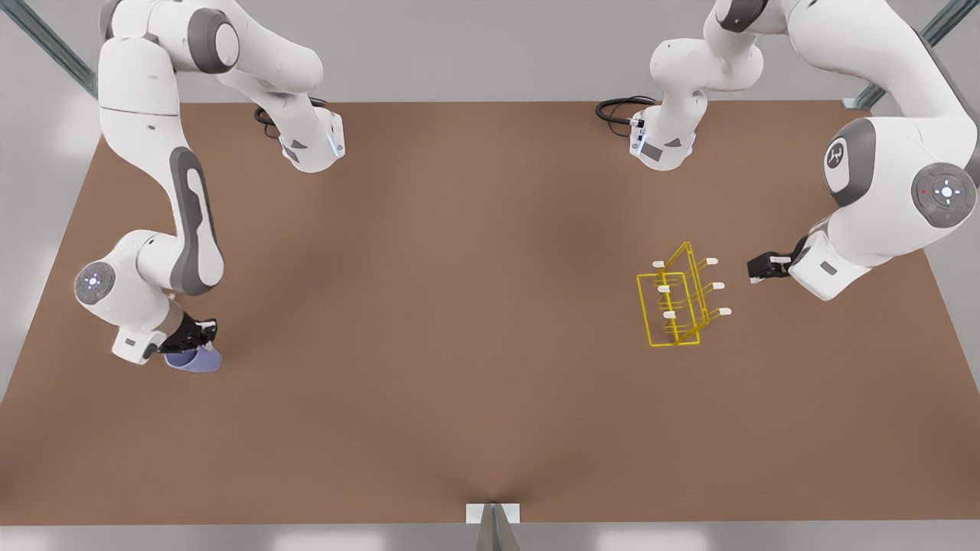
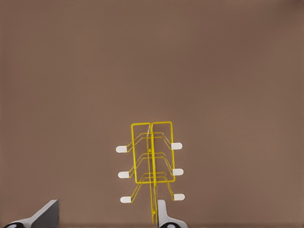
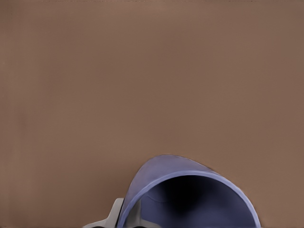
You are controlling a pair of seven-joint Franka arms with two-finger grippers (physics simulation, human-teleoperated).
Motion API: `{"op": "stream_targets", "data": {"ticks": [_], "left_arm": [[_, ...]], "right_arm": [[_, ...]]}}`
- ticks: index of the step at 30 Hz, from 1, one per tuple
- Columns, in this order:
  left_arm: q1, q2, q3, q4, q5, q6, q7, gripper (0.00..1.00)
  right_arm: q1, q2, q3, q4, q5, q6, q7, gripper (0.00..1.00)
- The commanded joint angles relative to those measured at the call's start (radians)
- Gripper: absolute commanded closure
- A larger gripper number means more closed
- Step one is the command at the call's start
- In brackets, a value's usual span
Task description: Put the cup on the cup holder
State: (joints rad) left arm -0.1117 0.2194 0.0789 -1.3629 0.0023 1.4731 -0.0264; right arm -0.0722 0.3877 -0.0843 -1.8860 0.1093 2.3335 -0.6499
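From my remote seat I took the cup holder (image 1: 677, 298) as my landmark: a yellow wire rack with six white-capped prongs, standing on the brown tabletop (image 1: 459, 306) toward the front view's right. The left claw (image 1: 756, 268) hung just beside the cup holder, on the side nearer the front view's right edge, apart from the prong caps and touching nothing. In the left wrist view its fingers (image 2: 45, 214) stood spread wide with only bare tabletop (image 2: 142, 61) between them, and the cup holder (image 2: 152, 161) lay ahead, its frame upright and its prongs angled out to both sides.

The cup (image 1: 194, 359), a lavender-blue tumbler, was well apart from the cup holder, far over toward the front view's left. The right claw (image 1: 191, 337) was pinching it at the rim, the cup tilted with its wider mouth turned sideways. The right wrist view looked straight into the open mouth of the cup (image 3: 190, 199), with one finger (image 3: 114, 216) pressed against the outside of its wall.

Between the cup and the cup holder stretched a broad run of open tabletop. The cup sat closer to the tabletop's edge than the cup holder did, and the cup holder kept open surface on every side.
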Motion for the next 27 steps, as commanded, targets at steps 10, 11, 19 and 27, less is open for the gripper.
{"op": "stream_targets", "data": {"ticks": [10, 11, 19, 27], "left_arm": [[-0.002, -0.002, -0.004, 0.001, 0.001, -0.002, -0.004, 0.00], [-0.002, -0.002, -0.004, 0.001, 0.001, -0.002, -0.004, 0.00], [-0.002, -0.005, -0.004, -0.001, 0.002, -0.004, -0.004, 0.00], [-0.002, -0.003, -0.004, -0.001, 0.002, -0.004, -0.004, 0.00]], "right_arm": [[0.143, 0.028, 0.140, 0.051, 0.156, -0.132, 0.297, 0.79], [0.157, 0.045, 0.156, 0.062, 0.174, -0.128, 0.317, 0.79], [0.308, 0.195, 0.273, 0.271, 0.211, -0.071, 0.759, 0.79], [0.351, 0.398, 0.548, 0.455, 0.339, 0.176, 0.938, 0.79]]}}
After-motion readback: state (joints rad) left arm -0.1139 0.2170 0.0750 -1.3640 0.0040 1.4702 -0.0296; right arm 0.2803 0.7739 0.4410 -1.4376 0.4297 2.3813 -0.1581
